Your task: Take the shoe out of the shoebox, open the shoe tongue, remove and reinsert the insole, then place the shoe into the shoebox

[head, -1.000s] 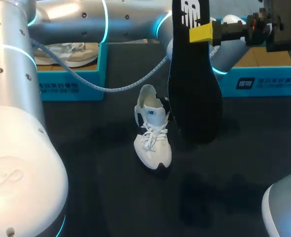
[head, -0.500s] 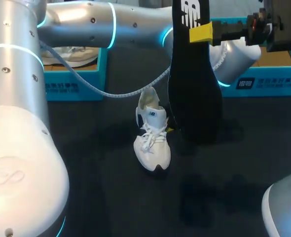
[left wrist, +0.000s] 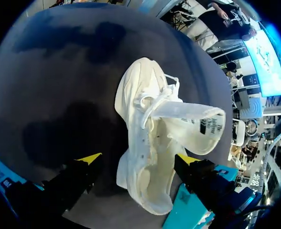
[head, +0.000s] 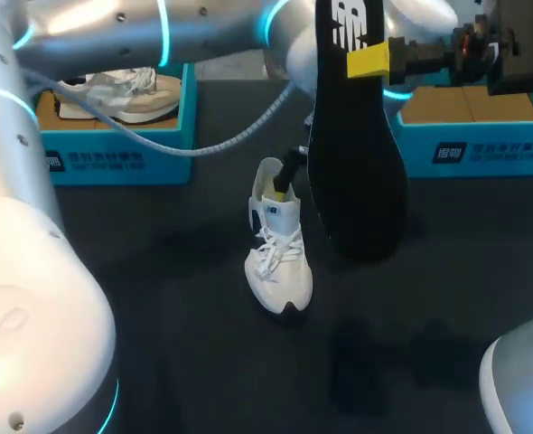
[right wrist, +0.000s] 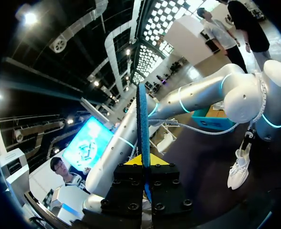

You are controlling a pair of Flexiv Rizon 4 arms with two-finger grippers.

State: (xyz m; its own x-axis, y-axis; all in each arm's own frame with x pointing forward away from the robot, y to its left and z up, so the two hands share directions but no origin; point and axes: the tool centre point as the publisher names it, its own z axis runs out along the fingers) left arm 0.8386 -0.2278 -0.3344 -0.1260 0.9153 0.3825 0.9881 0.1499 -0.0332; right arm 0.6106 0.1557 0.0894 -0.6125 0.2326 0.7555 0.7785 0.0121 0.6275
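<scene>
Since the earlier frames the left arm [head: 113, 36] has swung its long links up and back toward the far edge of the worktop [head: 158, 344]. Its left gripper [left wrist: 139, 162] has risen a little over the heel end of the white sneaker [head: 280, 258], while the sneaker and the raised insole have hardly shifted. At the far left stands a teal shoebox [head: 113, 163] with a second white sneaker [head: 126, 98] lying in it, out of the way of the work. In the middle, the task's sneaker stands upright on the worktop, toe toward the robot. Its tongue [left wrist: 190, 125] is pulled up and forward, so the mouth is wide open, which is what a returning insole needs. The left gripper is spread wide, with one yellow tip at the heel opening and the other outside the shoe. It has nothing clamped, and whether either tip touches the sneaker cannot be told. It has just let go of the tongue and is rising away from the sneaker. Just to the right, the black insole [head: 355, 163] hangs vertically, with its lower end well above the worktop. The right gripper [right wrist: 143, 162] is closed on the insole near its upper end, holding it clear until the opening is ready. Farther right is the other teal shoebox [head: 483, 149], probably where the sneaker goes afterward.
</scene>
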